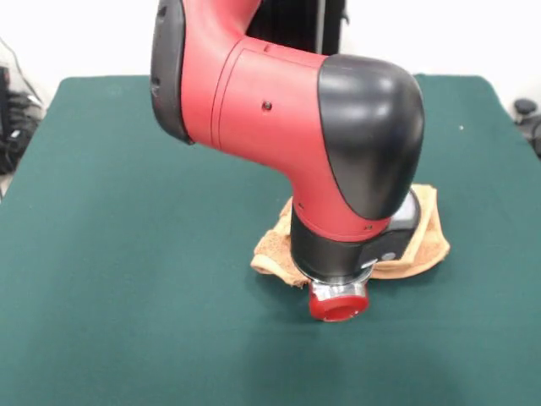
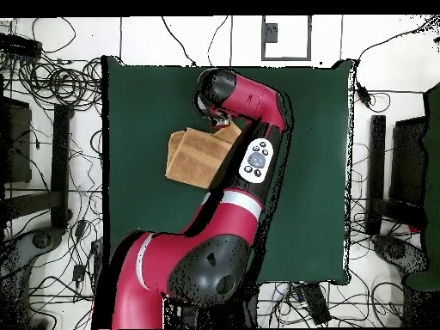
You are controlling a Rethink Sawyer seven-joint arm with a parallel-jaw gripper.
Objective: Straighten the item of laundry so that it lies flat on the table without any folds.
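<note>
The item of laundry, an orange-tan towel, lies bunched and folded over on the green table, a little right of centre. My arm's red and black wrist stands directly in front of it and hides its middle. From above, the towel shows as a folded slanted rectangle on the table. My gripper is at the towel's upper right corner, mostly covered by the wrist, so its state does not show. In the front view the gripper's red tip shows below the wrist.
The arm's elbow and forearm lie over the table just right of the towel. Cables and dark equipment surround the table on the floor. A dark object sits off the table's right edge.
</note>
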